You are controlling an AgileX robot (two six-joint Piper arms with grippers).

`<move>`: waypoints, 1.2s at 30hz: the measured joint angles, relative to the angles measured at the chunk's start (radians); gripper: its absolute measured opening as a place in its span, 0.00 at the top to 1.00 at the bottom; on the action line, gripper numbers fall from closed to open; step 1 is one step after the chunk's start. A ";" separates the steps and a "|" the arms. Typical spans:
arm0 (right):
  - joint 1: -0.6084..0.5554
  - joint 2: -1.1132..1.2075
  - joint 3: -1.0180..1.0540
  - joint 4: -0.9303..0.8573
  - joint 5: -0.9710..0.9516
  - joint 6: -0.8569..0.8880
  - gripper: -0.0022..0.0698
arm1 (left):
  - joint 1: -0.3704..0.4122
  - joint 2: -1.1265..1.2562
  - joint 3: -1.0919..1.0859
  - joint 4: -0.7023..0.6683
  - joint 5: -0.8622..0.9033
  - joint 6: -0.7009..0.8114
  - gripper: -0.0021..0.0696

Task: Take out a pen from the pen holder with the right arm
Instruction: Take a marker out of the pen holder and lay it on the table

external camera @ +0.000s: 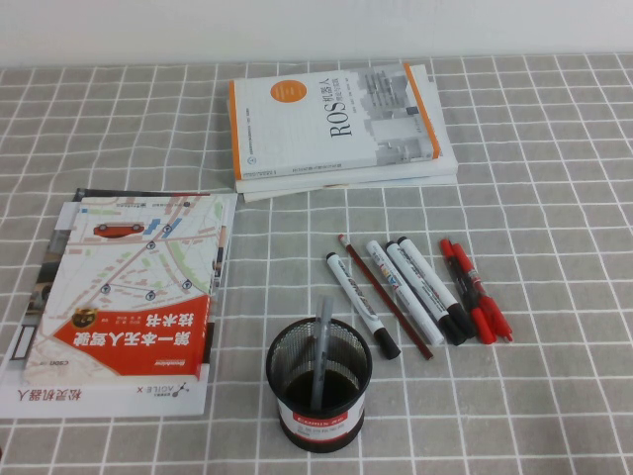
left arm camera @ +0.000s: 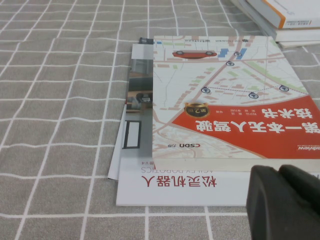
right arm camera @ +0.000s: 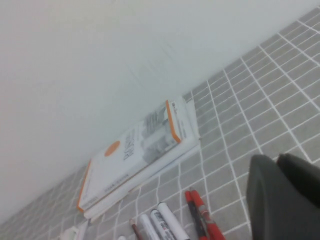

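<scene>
A black mesh pen holder [external camera: 282,348] stands near the table's front edge, with one grey pen [external camera: 320,341] leaning upright inside it. Neither arm shows in the high view. My right gripper [right arm camera: 277,160] is shut with nothing in it; it hangs above the tablecloth to the right of the two red pens [right arm camera: 200,212]. The pen holder is out of the right wrist view. My left gripper [left arm camera: 280,172] is shut and empty, hovering just off the near edge of the red map book [left arm camera: 230,100].
To the right of the holder lie white markers [external camera: 427,290], a brown pencil [external camera: 386,297] and red pens [external camera: 475,290]. A stack of ROS books [external camera: 336,124] sits at the back. The map book [external camera: 134,302] lies on the left, on other booklets.
</scene>
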 joint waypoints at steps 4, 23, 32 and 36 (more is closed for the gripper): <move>0.000 0.000 0.000 0.082 -0.016 0.000 0.99 | 0.000 0.000 0.000 0.000 0.000 0.000 0.98; 0.000 0.103 -0.105 0.046 0.212 0.000 0.99 | 0.000 0.000 0.000 0.000 0.000 0.000 0.98; 0.000 0.483 -0.395 -0.177 0.540 0.000 0.99 | 0.000 0.000 0.000 0.000 0.000 0.000 0.98; 0.000 0.636 -0.492 -0.253 0.627 0.000 0.99 | 0.000 0.000 0.000 0.000 0.000 0.000 0.98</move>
